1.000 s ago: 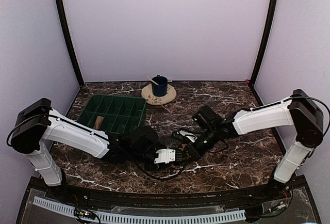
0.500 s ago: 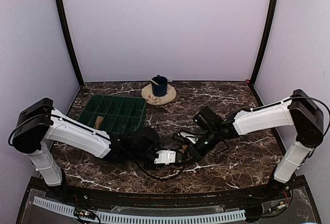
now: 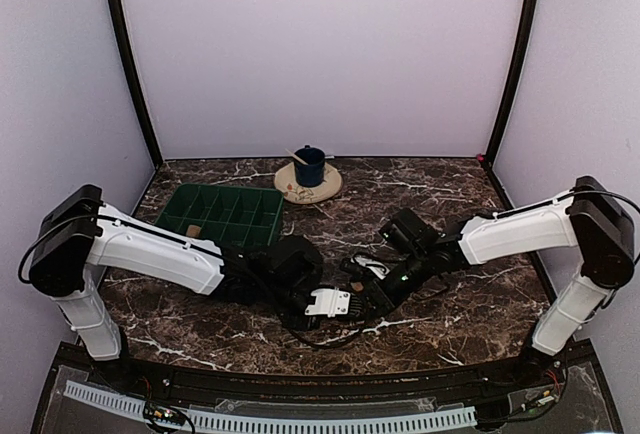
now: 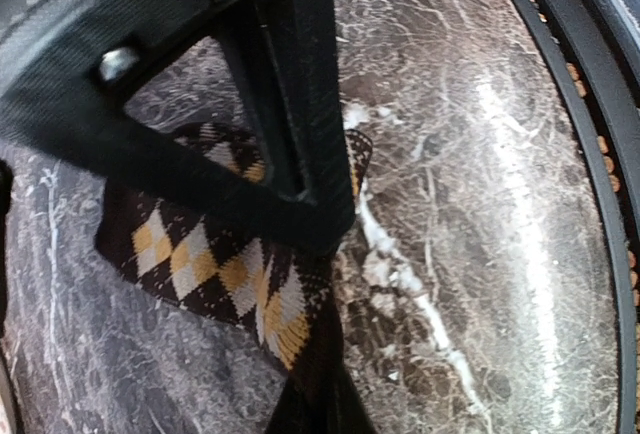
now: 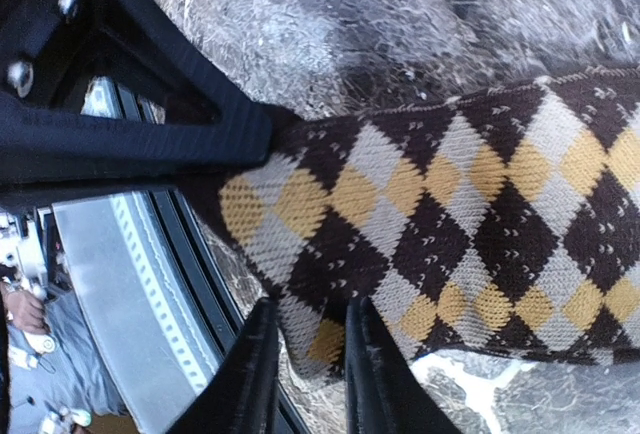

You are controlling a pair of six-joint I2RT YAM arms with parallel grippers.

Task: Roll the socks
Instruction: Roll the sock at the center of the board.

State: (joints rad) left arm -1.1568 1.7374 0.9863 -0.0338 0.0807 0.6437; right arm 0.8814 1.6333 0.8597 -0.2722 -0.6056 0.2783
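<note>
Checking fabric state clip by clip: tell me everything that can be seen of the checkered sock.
The checkered sock is soft knit fabric, dark brown with diamonds in cream, grey and mustard yellow. The part that shows is bunched and pulled up toward the grippers over the dark marbled table, in its near half, between the two arms. The left gripper is shut on one edge. The right gripper has a finger on either side of a rounded end, but whether it clamps is unclear. The fingers hide the sock's full length.

Marble table [image 3: 480, 304]: checkered sock [image 5: 450, 214], green tray [image 3: 230, 190]
</note>
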